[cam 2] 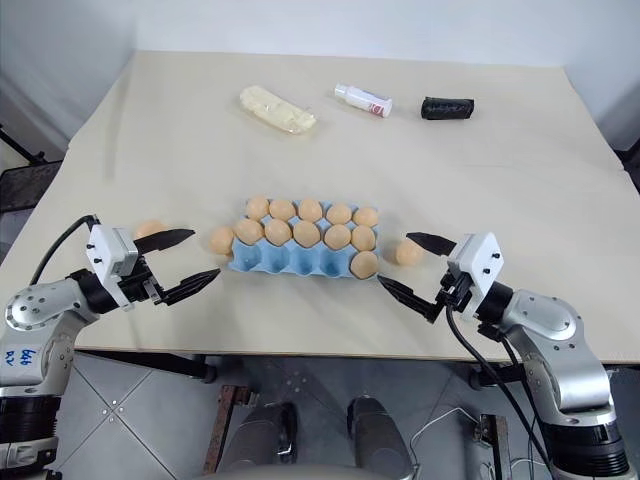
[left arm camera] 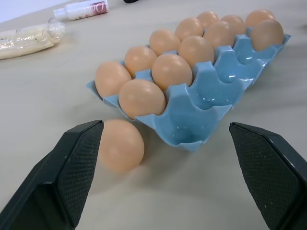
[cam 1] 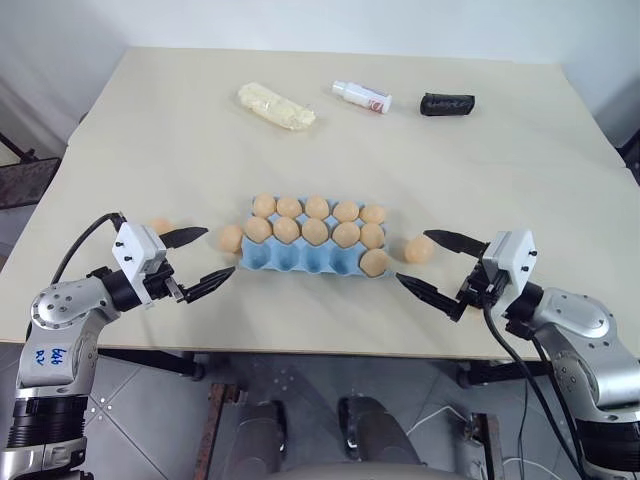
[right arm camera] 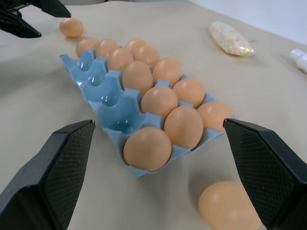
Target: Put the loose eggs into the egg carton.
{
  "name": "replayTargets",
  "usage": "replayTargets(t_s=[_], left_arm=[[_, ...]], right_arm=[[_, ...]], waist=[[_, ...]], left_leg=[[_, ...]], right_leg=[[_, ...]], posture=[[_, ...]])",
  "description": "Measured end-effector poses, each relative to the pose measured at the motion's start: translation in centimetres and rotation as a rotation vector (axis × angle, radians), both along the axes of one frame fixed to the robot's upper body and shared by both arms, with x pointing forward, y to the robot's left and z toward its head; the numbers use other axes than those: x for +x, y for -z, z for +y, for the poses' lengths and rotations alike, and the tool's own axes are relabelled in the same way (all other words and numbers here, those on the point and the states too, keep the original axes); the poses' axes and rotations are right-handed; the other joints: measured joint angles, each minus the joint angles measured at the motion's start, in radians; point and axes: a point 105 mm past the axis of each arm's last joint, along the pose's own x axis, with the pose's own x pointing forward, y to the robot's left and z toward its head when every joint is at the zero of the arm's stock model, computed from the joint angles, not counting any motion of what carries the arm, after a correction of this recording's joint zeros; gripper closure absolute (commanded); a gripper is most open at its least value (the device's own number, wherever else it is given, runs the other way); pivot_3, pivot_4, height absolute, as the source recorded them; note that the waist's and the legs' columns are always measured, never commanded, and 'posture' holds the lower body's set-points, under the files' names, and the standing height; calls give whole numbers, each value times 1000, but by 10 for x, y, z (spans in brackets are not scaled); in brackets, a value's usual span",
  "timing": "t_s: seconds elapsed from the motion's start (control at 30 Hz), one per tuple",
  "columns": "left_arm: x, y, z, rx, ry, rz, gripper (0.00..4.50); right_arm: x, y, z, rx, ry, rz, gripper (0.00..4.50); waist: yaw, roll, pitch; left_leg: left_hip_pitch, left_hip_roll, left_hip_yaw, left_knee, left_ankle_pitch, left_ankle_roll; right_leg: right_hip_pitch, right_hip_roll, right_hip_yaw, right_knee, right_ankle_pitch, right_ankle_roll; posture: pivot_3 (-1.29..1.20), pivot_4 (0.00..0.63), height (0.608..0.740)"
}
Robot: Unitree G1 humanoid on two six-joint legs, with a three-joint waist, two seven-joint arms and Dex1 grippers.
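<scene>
You're hovering both grippers, left (cam 1: pixel 201 262) and right (cam 1: pixel 427 266), gaping wide and empty, flanking the blue egg carton (cam 1: pixel 300 258) near the table's front edge (cam 1: pixel 300 350), four tan loose eggs (cam 1: pixel 420 248) lying beside it, near row mostly vacant.

A pale beige, smooth-topped table (cam 1: pixel 480 170) spreads in front of me. Near its middle lies a light blue moulded plastic egg carton (cam 1: pixel 300 257), partly filled. Four loose tan oval eggs rest on the tabletop: one (cam 1: pixel 230 238) touching the carton's left end, one (cam 1: pixel 160 226) farther to my left, one (cam 1: pixel 419 248) just beside the carton's right end, and one mostly hidden under my right gripper. Along the far side lie a pale yellow crumbly lump (cam 1: pixel 276 107), a small white bottle (cam 1: pixel 362 97) on its side, and a black rolled object (cam 1: pixel 447 104).
</scene>
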Motion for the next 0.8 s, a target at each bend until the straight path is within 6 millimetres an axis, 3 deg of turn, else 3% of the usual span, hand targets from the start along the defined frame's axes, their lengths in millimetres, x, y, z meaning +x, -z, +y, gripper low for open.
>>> replayTargets(t_s=[0.17,0.33,0.43,0.67,0.8], left_arm=[[1,-1,-3,-2,7,8,26],[-5,3,-25,-15,146,39,26],[-14,12,-48,11,294,73,26],[-23,20,-75,80,493,63,26],[-19,24,-80,87,538,71,26]], right_arm=[[1,0,-3,1,29,-13,0],[-8,6,-34,3,171,-5,0],[-30,11,-63,-28,284,15,0],[-78,27,-101,-109,416,115,0],[-107,42,-105,-142,395,235,0]], waist=[[1,0,0],[11,0,0],[23,0,0],[22,0,0],[16,0,0]], left_leg=[[0,0,0,0,0,0],[0,-1,-1,0,0,0],[1,-1,-1,-3,0,1],[16,-1,0,-9,-1,0],[17,-1,0,-8,-1,1]], right_leg=[[0,0,0,0,0,0],[2,-1,-1,-3,0,0],[4,-1,-2,-6,0,0],[19,0,0,-11,0,0],[20,0,0,-12,0,0]], posture=[[0,150,740],[0,150,740],[0,150,740],[0,150,740],[0,150,740]])
